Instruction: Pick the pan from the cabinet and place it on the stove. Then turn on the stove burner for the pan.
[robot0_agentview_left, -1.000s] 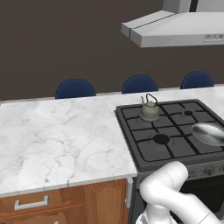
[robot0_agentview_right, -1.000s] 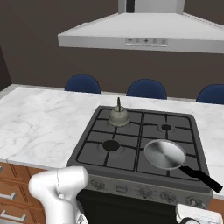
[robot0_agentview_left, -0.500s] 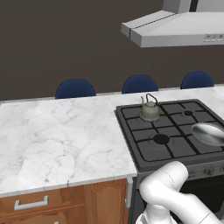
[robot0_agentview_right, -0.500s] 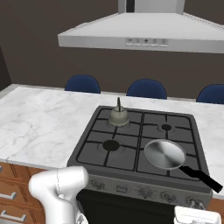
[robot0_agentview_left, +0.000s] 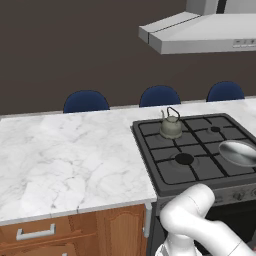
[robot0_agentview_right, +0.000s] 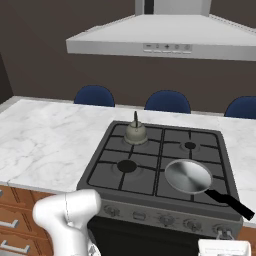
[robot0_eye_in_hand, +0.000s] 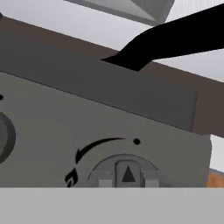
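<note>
The arm bends low before the stove (robot0_agentview_right: 150, 165), its hand pinching a front knob (robot0_eye_in_hand: 127, 173). The pan (robot0_agentview_right: 188, 176) sits on the stove's front right burner, handle overhanging the edge; the kettle (robot0_agentview_right: 135, 133) stands behind.

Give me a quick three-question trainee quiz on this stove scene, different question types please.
1. True or false: the round shiny steel pan rests on the black gas cooktop.
2. Which burner holds the small grey-green kettle: A back left, B front right, C back right?
3. Fill in: in the hand view, the grey stove knob sits below the pan's black ____.

Key: 1 true; 2 A; 3 handle.
</note>
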